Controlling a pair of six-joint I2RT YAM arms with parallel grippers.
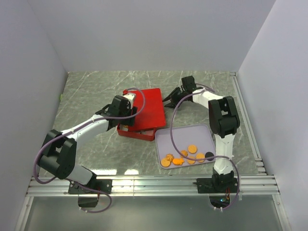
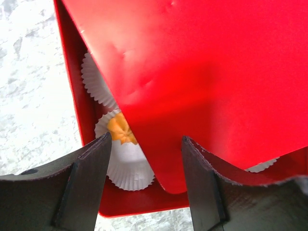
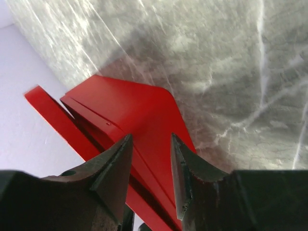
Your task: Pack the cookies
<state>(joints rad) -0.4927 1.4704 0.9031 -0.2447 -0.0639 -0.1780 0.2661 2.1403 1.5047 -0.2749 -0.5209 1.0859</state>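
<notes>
Handling the lid [image 1: 150, 107] looks like the step in hand. It lies askew over the red box [image 1: 136, 133] at the middle of the surface [image 1: 91, 89], with both arms at it. I cannot tell whether it is going on or coming off. Most cookies [image 1: 192, 148] lie loose at the near end of the tray [image 1: 183, 136], which sits just right of the box toward the surface's near right edge, so I judge packing far from done. The left hand [image 2: 146, 138] is wide, with the lid's near corner lying between its fingers and no clear contact. The right hand [image 3: 151, 136] stands narrower, astride the lid's far right edge; I cannot tell whether it pinches that edge. The next move likely calls for the right hand to settle a firm hold on the rim. The lid then has to be shifted level without dragging the box or disturbing the cups [image 2: 126, 166]. The top view alone shows the tray, the loose cookies and how both arms stand around the box. Only the left wrist view looks under the lid, showing white paper cups in the box, one of them holding an orange cookie. Only the right wrist view shows the lid's rim running between that hand's fingers.
</notes>
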